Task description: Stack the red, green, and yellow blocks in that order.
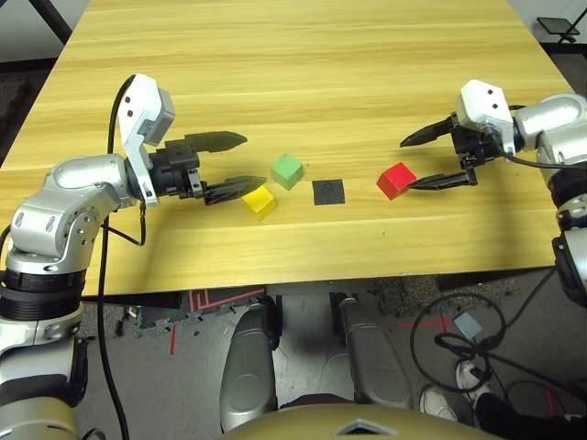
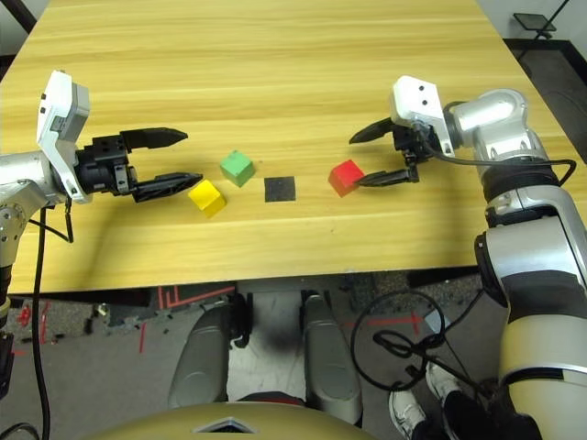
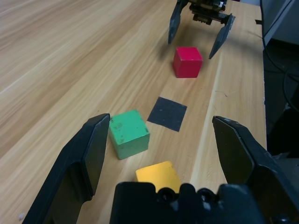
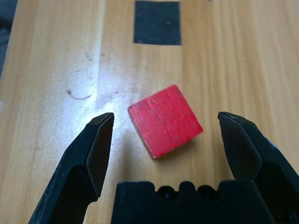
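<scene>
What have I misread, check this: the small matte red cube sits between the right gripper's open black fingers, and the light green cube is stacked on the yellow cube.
Stacking is wrong. The light green cube rests on the wooden table beside the yellow cube, as the left wrist view shows. The red cube does sit between the right gripper's open fingers.

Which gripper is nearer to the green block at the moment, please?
Left. The left gripper sits just beside the green block; the right gripper is farther away, beyond the black patch, at the red block.

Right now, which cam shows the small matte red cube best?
Right wrist view: the small matte red cube sits large between the open right gripper fingers, untouched. Both eye views show it small beside the black square patch; left wrist view, far off.
</scene>
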`<state>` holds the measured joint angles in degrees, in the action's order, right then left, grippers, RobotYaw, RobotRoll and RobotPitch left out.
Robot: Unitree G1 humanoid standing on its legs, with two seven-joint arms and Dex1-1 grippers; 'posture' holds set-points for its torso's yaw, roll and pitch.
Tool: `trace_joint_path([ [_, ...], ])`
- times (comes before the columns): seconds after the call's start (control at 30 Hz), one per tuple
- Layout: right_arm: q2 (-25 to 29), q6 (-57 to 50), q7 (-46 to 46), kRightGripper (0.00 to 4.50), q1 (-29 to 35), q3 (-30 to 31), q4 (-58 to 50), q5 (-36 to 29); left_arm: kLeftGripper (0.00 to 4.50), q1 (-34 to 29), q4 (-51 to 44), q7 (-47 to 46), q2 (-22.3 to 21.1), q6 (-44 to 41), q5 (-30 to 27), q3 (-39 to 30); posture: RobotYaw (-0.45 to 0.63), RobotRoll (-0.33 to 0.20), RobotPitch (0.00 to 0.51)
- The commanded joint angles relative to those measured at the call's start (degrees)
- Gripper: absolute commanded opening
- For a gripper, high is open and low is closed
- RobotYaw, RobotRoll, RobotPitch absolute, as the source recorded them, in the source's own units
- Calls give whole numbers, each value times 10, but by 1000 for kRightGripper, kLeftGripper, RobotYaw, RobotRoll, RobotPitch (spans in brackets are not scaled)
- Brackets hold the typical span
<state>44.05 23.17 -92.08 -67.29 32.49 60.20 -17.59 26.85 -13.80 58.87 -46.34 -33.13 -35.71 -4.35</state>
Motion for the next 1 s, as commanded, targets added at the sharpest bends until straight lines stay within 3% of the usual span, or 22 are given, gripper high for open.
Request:
trace_joint_path([
  [0.03,-11,18,-4,4500,-17,44,10,-22,4469,-15,-21,-6,-3,-9,7,7,266,-71,235],
  [0.2,-26,32,-4,4478,-34,81,32,-23,4494,-22,-38,-21,1,-17,5,8,292,-71,238],
  [0.23,-28,34,-4,4310,-36,87,35,-25,4500,-24,-41,-24,1,-20,3,7,295,-72,239],
  [0.33,-29,41,-4,3563,-40,106,41,-24,4500,-26,-44,-30,3,-23,2,6,302,-73,242],
  [0.47,-26,42,-4,2125,-40,127,45,-22,4500,-27,-45,-36,5,-24,1,7,305,-76,248],
  [0.5,-26,42,-4,2038,-40,130,47,-23,4500,-26,-45,-36,5,-24,1,7,305,-76,248],
  [0.63,-34,18,-4,2038,-48,122,52,-26,4500,-23,-40,-38,7,-25,3,10,311,-79,253],
  [0.77,-70,-78,-4,2038,-74,75,30,-45,4500,-18,-38,-40,9,-28,6,16,311,-80,252],
  [1.0,-113,-246,-4,2038,-75,22,-101,13,4500,0,-31,-44,16,-32,11,29,327,-87,252],
])
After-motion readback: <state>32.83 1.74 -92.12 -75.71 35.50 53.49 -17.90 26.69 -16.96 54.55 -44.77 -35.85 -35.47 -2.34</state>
